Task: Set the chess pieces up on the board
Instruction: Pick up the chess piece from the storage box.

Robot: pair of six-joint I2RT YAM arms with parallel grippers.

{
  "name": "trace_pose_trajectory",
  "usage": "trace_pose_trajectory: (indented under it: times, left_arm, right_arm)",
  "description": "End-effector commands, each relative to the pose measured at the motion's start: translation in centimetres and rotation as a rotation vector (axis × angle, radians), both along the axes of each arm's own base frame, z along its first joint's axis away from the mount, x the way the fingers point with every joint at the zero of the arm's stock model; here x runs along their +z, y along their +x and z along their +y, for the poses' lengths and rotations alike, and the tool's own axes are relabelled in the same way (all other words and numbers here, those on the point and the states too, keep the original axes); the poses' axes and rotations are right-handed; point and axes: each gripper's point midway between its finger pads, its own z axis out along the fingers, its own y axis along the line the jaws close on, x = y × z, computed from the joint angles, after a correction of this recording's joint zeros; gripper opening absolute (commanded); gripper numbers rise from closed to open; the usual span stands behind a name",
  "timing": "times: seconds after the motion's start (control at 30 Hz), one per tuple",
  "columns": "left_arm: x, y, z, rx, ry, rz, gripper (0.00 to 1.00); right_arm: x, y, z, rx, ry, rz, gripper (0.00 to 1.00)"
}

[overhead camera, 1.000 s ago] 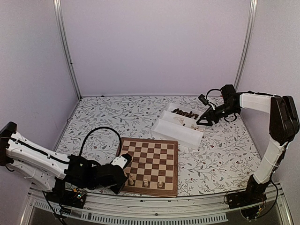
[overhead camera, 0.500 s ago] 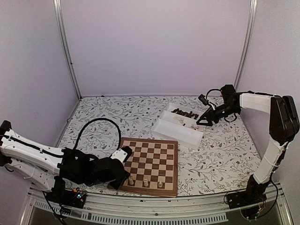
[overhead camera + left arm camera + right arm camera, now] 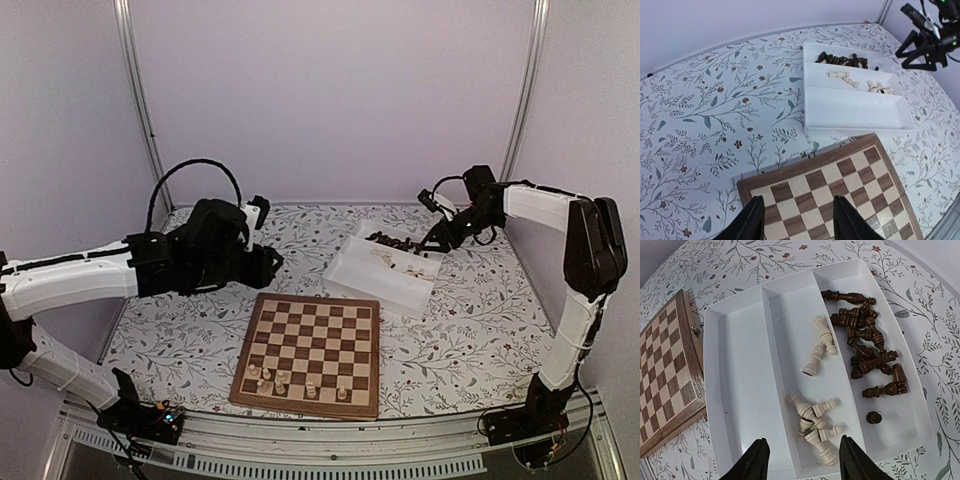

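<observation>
Left end effector [image 3: 799, 221]: fingers apart, nothing between them, raised over the floral worktop [image 3: 200, 240] with the far edge of the board [image 3: 840, 190] right under its tips and the white tray [image 3: 855, 112] further ahead. A few pale pieces [image 3: 300, 383] stand on the board's rows nearest the arm bases, behind it. Right end effector [image 3: 804, 460]: fingers apart and empty above the tray; loose pale pieces [image 3: 815, 420] lie just ahead of its tips in the middle compartment, with dark pieces [image 3: 865, 345] in the compartment to their right.

The white-shelled, black-jointed left arm [image 3: 70, 280] matches the right arm [image 3: 535, 203]. A thin black cable [image 3: 195, 163] arcs above the left arm, whose left gripper [image 3: 796, 201] has black tapered fingers [image 3: 751, 220].
</observation>
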Motion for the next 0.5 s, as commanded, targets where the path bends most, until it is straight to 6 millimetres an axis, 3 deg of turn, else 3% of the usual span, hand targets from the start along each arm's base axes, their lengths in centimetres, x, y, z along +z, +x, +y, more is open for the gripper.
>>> trace_pose_trajectory:
  times: [0.0,0.1,0.2,0.47]
  left_arm:
    - [1.9,6.3,-2.8,-0.103,-0.118,-0.039,0.48]
    - [0.9,9.9,-4.0,-0.135,-0.142,0.003,0.45]
    - [-0.2,12.2,-5.7,-0.178,-0.136,0.032,0.43]
    - [-2.8,14.3,-8.2,-0.234,-0.163,0.086,0.43]
  right_arm:
    - [-2.9,0.9,1.3,0.020,-0.097,0.048,0.47]
    - [-4.4,2.0,2.2,0.032,-0.113,0.078,0.42]
    - [-5.0,3.7,3.1,0.028,-0.121,0.086,0.40]
    - [-8.2,5.6,5.0,0.008,-0.198,0.123,0.39]
